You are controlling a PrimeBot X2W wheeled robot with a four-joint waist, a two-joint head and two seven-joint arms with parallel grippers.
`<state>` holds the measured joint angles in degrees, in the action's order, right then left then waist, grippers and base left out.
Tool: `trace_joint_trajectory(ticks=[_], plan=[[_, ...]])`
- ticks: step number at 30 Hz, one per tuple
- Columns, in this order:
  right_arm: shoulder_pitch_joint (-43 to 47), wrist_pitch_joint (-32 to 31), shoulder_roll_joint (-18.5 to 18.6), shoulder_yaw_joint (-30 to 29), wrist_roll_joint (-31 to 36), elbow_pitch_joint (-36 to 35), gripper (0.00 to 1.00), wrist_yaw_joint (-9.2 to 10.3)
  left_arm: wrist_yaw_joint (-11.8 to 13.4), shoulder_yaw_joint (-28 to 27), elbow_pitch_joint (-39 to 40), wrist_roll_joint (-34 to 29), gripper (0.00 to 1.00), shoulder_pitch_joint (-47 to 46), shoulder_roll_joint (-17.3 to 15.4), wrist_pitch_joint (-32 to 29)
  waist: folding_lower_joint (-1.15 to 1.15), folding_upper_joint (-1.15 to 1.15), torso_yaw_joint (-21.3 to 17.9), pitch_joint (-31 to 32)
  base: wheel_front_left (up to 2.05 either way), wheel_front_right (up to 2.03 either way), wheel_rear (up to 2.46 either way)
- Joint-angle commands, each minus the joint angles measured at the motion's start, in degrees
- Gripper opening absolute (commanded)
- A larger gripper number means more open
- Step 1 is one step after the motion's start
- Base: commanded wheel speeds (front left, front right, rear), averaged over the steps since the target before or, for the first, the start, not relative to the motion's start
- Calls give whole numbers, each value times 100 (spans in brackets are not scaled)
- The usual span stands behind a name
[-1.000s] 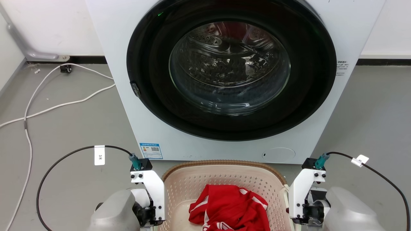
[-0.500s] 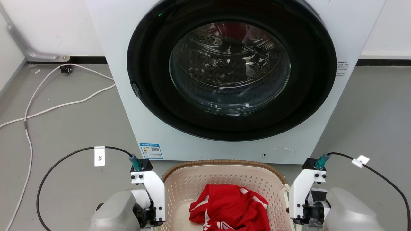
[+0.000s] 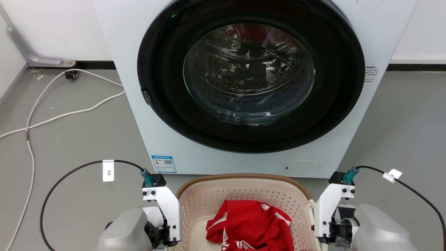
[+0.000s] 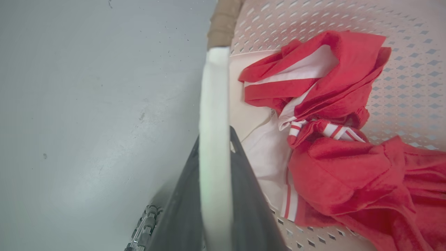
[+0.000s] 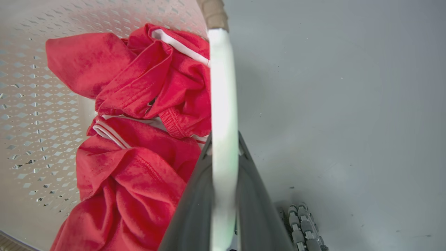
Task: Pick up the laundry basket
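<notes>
The laundry basket, beige with perforated walls and a brown woven rim, sits low in the head view just in front of the washing machine, between my two wrists. It holds red and white clothes. In the left wrist view my left gripper is shut on the basket's white side handle, one dark finger on each side of it. My right gripper is shut the same way on the other white handle. I cannot tell whether the basket's bottom touches the floor.
The white washing machine, its round dark door shut, stands right behind the basket. White cables trail over the grey floor at the left. Black cables loop out from both wrist mounts. Bare grey floor lies on both sides.
Both wrist mounts have stayed in about the same place in the head view. The basket and the clothes look unchanged.
</notes>
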<state>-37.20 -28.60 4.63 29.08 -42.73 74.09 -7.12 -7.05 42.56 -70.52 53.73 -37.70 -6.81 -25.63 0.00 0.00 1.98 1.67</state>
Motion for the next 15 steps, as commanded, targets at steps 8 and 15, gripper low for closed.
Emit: trace_joint_trajectory(ticks=[8,15], plan=[[-44,75,-105,3,-34,-41,0,-66,-78,89,40,121,0,21,125,5,0,0,8,-2,0,0,0],[-53,57,-102,-2,-49,-39,0,-66,-78,151,32,171,0,2,125,53,0,0,16,-12,0,0,0]])
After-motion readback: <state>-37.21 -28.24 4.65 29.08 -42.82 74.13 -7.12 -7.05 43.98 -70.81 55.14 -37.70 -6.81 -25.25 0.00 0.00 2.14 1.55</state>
